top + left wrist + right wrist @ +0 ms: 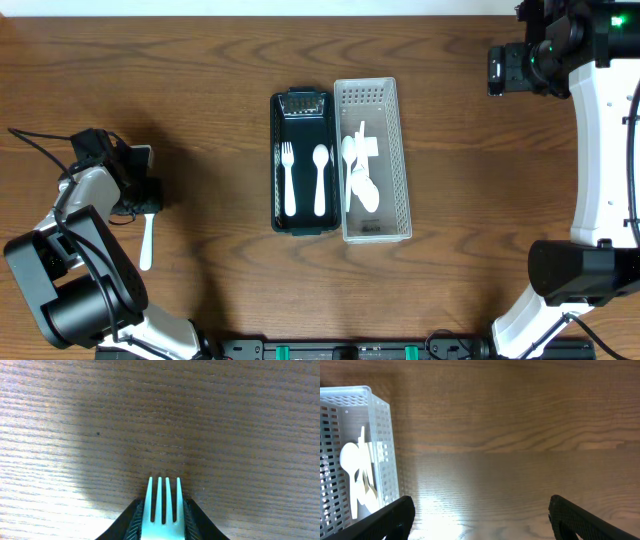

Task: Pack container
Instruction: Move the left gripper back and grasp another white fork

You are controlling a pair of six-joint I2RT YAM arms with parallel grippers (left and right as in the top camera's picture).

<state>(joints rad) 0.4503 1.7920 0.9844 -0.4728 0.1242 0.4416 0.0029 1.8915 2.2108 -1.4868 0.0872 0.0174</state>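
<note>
Overhead: left gripper (pixel 143 195) at 9 o'clock of table (pixel 200 60), clamped on white fork (pixel 147 245). We should lift straight, carry toward 3 o'clock, lay it in dark container (pixel 276 160) beside basket (pixel 405 160).
Left wrist: tines centred between fingers (pixel 134 527), so grip looks square.
Right wrist: right gripper (pixel 480 515) spread wide, empty. Flat wood surface, wide room around.

White fork (pixel 163 507); dark green container (pixel 277 160); white perforated basket (pixel 366 96); brown wood-grain table (pixel 200 80).
</note>
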